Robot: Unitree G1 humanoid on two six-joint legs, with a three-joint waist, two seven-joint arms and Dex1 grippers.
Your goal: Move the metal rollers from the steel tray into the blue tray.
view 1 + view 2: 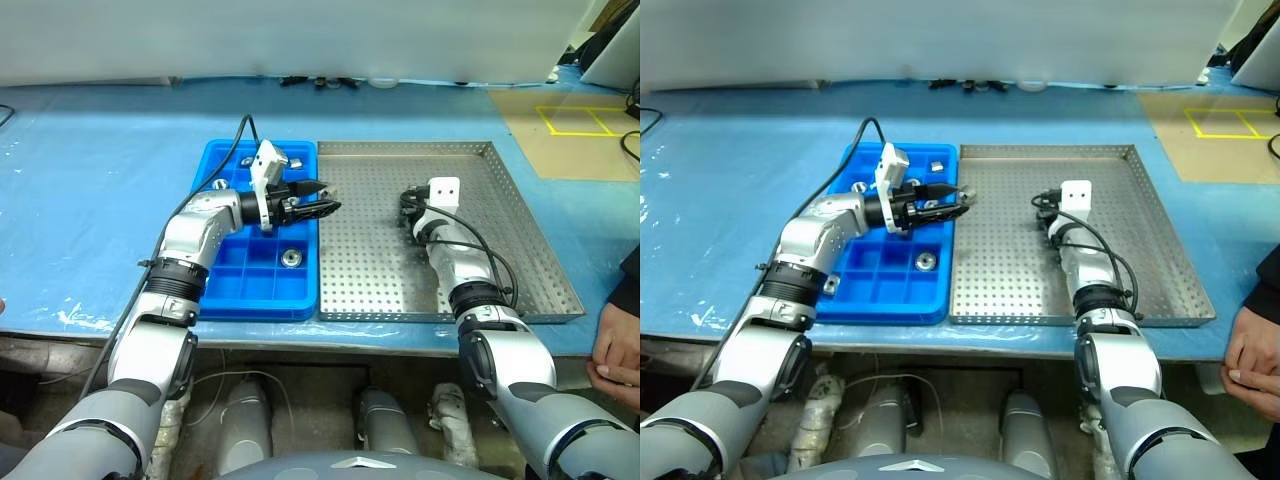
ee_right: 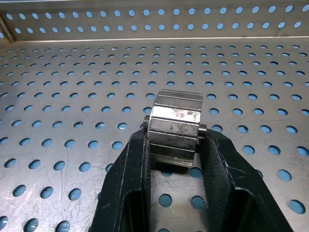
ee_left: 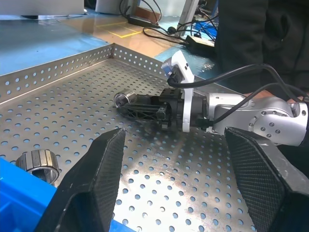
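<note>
The steel tray [image 1: 520,270] lies right of the blue tray [image 1: 225,285]. In the right wrist view my right gripper [image 2: 175,137] is shut on a metal roller [image 2: 176,113], which rests on or just above the perforated floor. From the head views that gripper [image 1: 408,207] is at the middle of the steel tray. My left gripper [image 1: 328,206] points right over the seam between the two trays, open, with nothing between its fingers [image 3: 96,183]. Another roller [image 3: 37,163] lies in the steel tray beside the blue tray's edge. Rollers [image 1: 291,258] sit in blue tray compartments.
A person's hand [image 1: 615,350] rests at the table's front right, just past the steel tray's corner. Blue sheeting [image 1: 90,190] covers the table. Cables and small items [image 1: 330,80] lie along the far edge. Yellow floor tape [image 1: 585,120] shows at the far right.
</note>
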